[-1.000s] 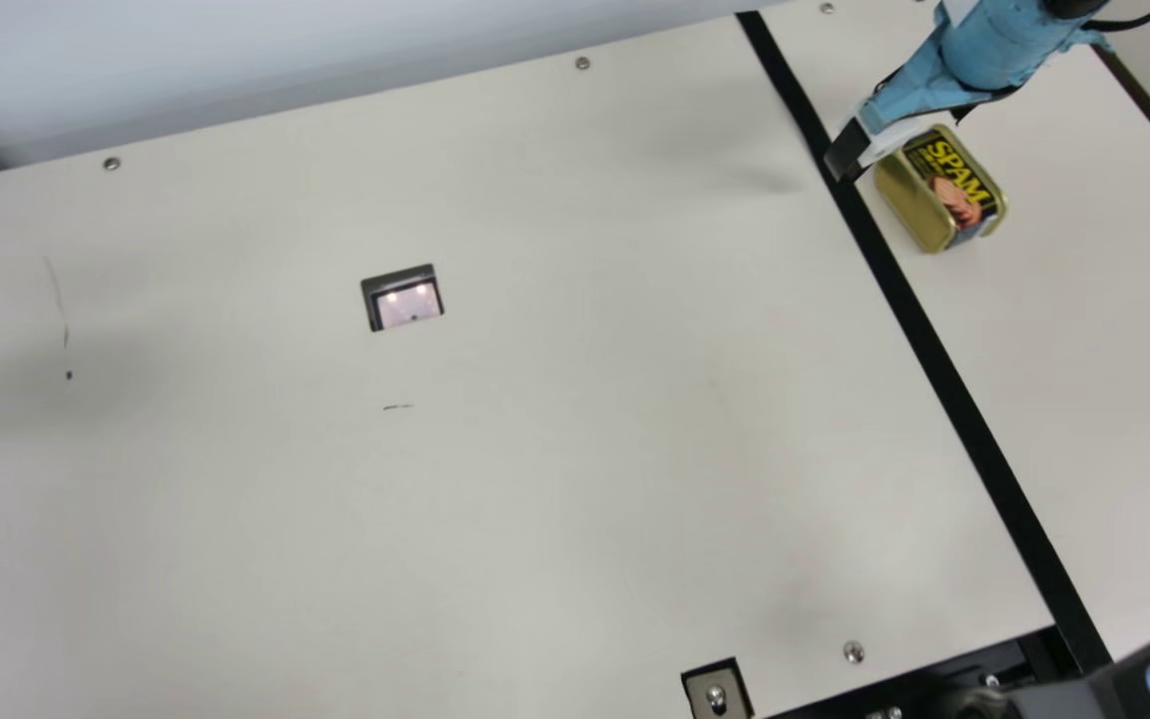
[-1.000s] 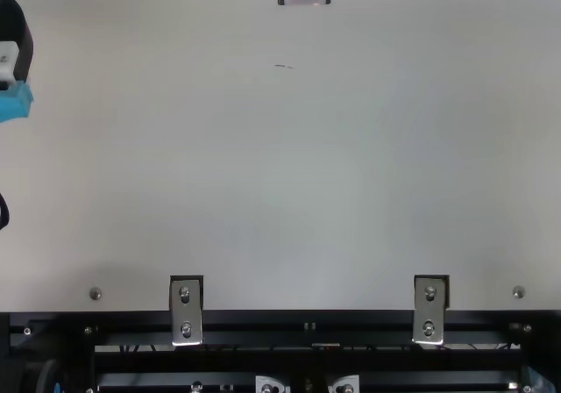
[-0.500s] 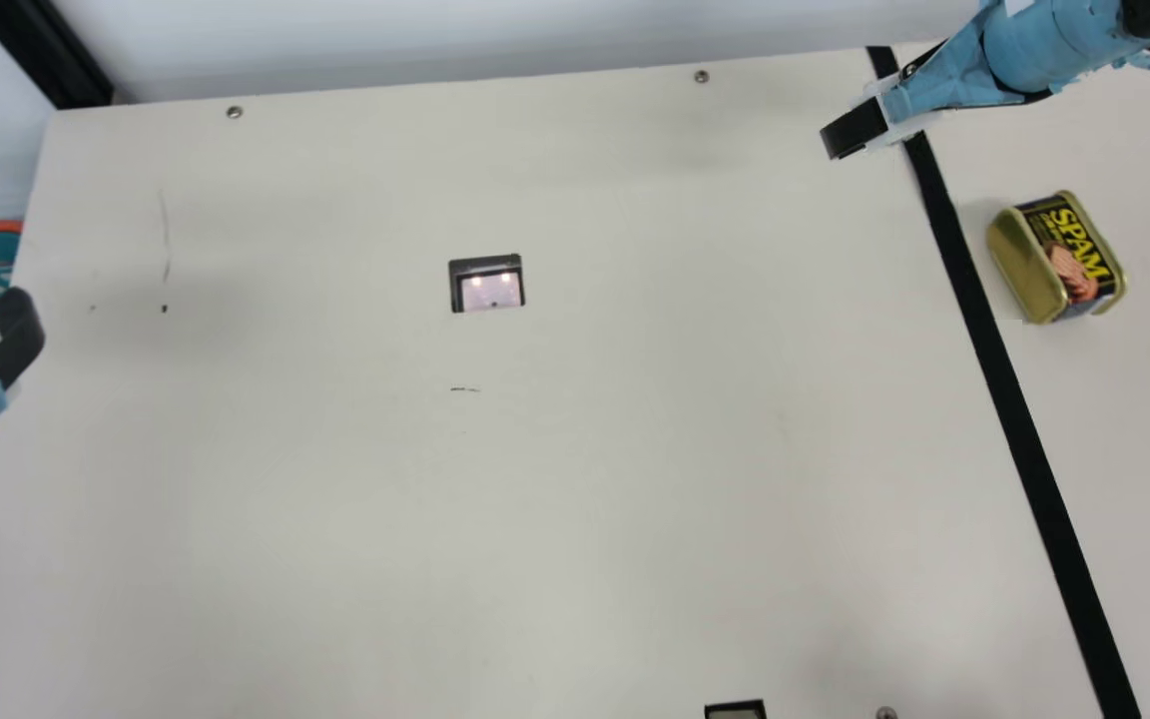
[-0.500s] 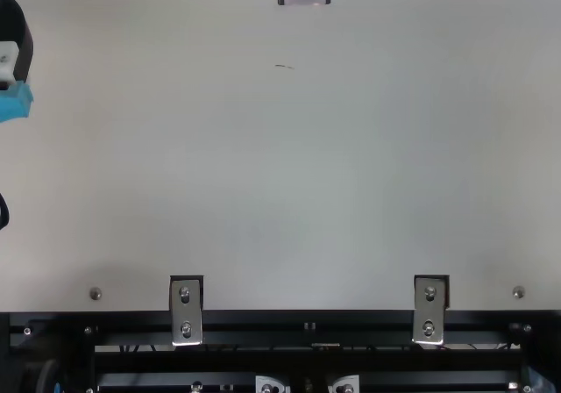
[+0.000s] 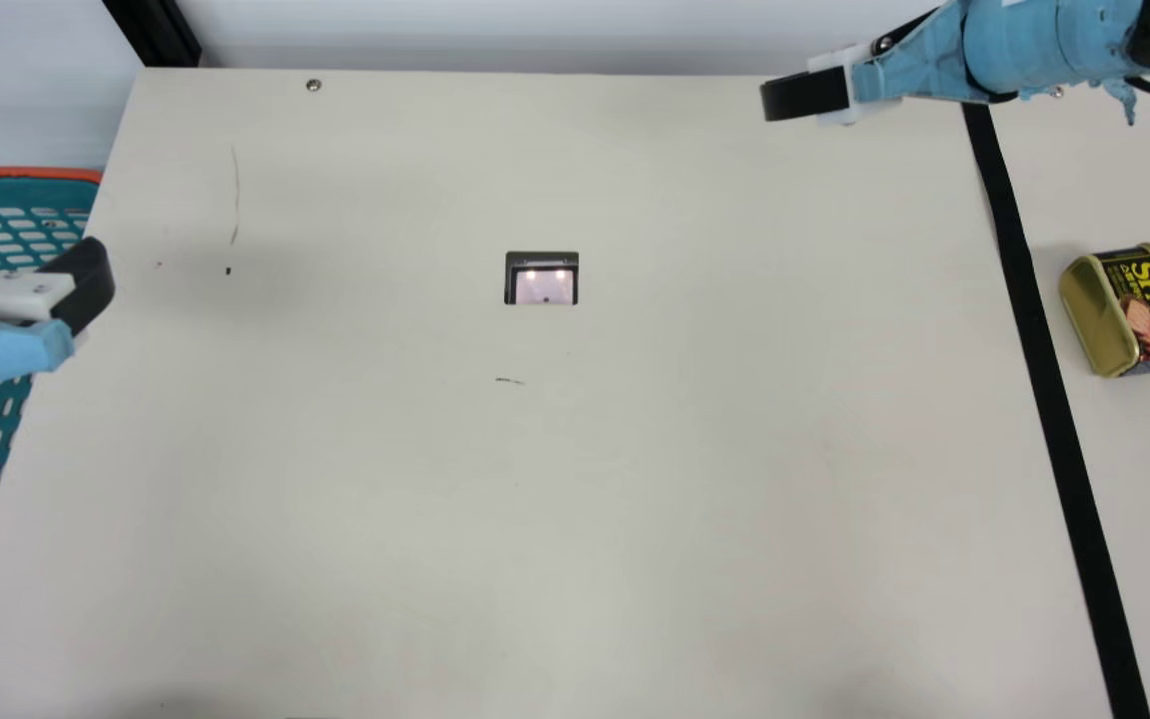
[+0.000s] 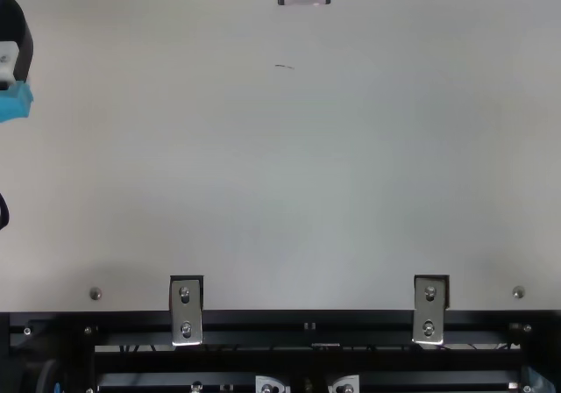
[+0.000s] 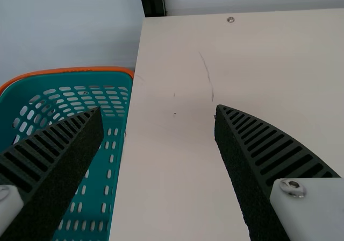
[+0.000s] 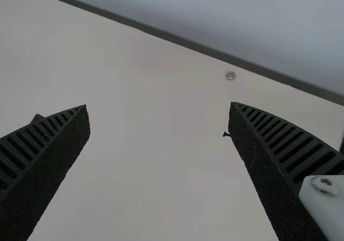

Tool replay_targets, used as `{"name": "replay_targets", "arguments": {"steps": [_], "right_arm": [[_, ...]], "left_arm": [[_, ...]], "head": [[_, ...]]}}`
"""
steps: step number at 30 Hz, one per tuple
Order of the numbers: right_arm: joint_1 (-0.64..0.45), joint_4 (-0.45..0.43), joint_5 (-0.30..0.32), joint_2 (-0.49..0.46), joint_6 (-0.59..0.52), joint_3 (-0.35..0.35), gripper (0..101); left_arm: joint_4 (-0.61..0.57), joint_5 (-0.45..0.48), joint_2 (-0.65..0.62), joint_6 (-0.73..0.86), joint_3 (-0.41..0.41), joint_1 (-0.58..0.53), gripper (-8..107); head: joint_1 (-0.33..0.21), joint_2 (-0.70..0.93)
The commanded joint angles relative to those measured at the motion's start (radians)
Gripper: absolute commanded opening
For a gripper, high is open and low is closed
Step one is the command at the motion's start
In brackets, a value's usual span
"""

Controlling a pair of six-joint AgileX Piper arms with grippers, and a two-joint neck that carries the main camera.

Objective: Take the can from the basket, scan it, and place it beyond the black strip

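The can [image 5: 1132, 312] lies on its side on the table, right of the black strip [image 5: 1054, 399], in the main view. My right gripper [image 5: 763, 98] is above the back edge, left of the strip and apart from the can; its fingers stand open around nothing in the right wrist view, gripper [image 8: 159, 107]. At the far left, my left gripper [image 5: 16, 262] is over the inner side of the basket [image 5: 26, 173]. In the left wrist view that gripper [image 7: 159, 110] is open and holds nothing, with the basket [image 7: 80, 69] below.
The scanner window [image 5: 543, 284] is set into the table's back middle, glowing with two lights. A pale wall stands behind the back edge, with a black post [image 5: 154, 30] at the left corner. Metal brackets [image 6: 186, 310] sit along the front edge in the top view.
The neck camera has turned, bringing the basket and left gripper into the main view. My right gripper has moved from beside the can leftward across the strip. The left gripper has kept still.
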Motion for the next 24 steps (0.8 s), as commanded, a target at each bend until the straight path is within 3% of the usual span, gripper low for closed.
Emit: {"name": "replay_targets", "arguments": {"steps": [1,8,12,17,24], "right_arm": [[0.000,0.000,0.000,0.000,0.000,0.000,101],[0.002,0.011,-0.004,0.000,0.000,0.000,101],[0.014,-0.026,-0.015,0.000,0.024,-0.009,101],[0.043,-0.109,-0.091,-0.035,0.052,0.026,101],[0.083,-0.192,-0.234,-0.133,0.101,0.150,101]], "left_arm": [[0.000,0.000,0.000,0.000,0.000,0.000,90],[0.000,0.000,0.000,0.000,0.000,0.000,90],[0.000,0.000,0.000,0.000,0.000,0.000,90],[0.000,0.000,0.000,0.000,0.000,0.000,90],[0.000,0.000,0.000,0.000,0.000,0.000,90]], "head": [[0.000,0.007],[0.000,0.007],[0.000,0.007],[0.000,0.007],[0.000,0.007]]}}
